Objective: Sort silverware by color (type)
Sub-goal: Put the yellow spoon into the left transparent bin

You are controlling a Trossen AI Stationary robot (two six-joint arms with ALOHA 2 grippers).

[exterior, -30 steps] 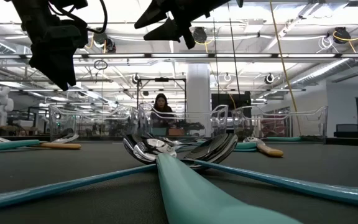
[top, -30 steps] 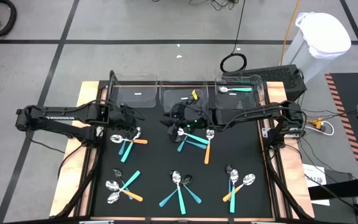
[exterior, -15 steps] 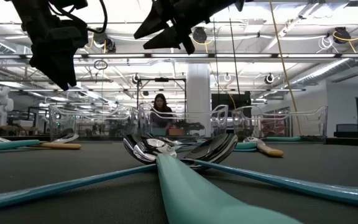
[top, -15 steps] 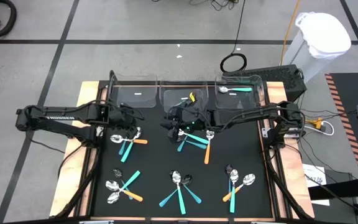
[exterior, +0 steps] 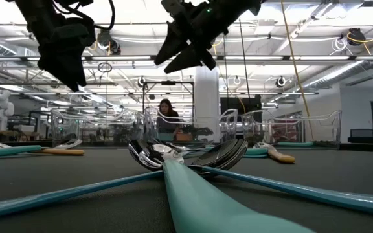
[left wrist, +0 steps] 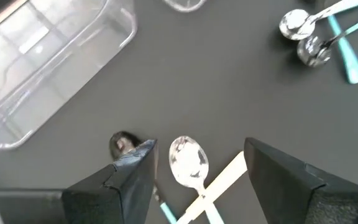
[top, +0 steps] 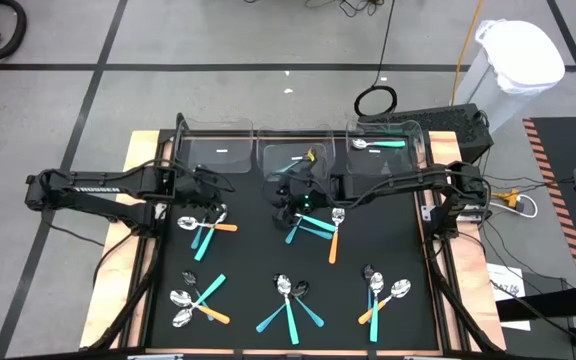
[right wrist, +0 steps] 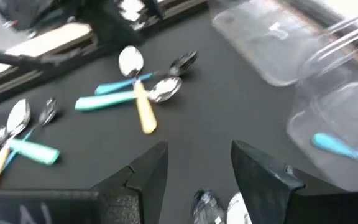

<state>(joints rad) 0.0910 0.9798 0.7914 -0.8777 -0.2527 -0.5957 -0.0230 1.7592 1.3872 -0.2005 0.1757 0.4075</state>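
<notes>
Spoons with teal or orange handles lie in several small piles on the black mat. My left gripper [top: 208, 203] hangs open above the far-left pile [top: 208, 228]; in its wrist view its fingers stand on either side of a silver spoon bowl [left wrist: 188, 162], well above it. My right gripper [top: 288, 200] hangs open and empty between the middle bin [top: 268, 165] and the centre pile [top: 313, 228]; spoon bowls [right wrist: 207, 205] show below it. One teal-handled spoon [right wrist: 334, 146] lies in the middle bin, another [top: 378, 143] in the right bin. In the low view both grippers [exterior: 63, 48] [exterior: 190, 39] are high above the mat.
Three clear plastic bins stand in a row along the mat's far edge; the left bin [top: 218, 152] holds no spoon that I can see. More piles lie near the front edge [top: 198, 300] [top: 288, 300] [top: 383, 295]. A person sits in the room far behind the table [exterior: 168, 111].
My right gripper has turned about and shifted a little toward the table's right, its fingers now tipped more steeply down. A teal handle shows in the middle bin beside it. My left gripper has stayed over the far-left pile.
</notes>
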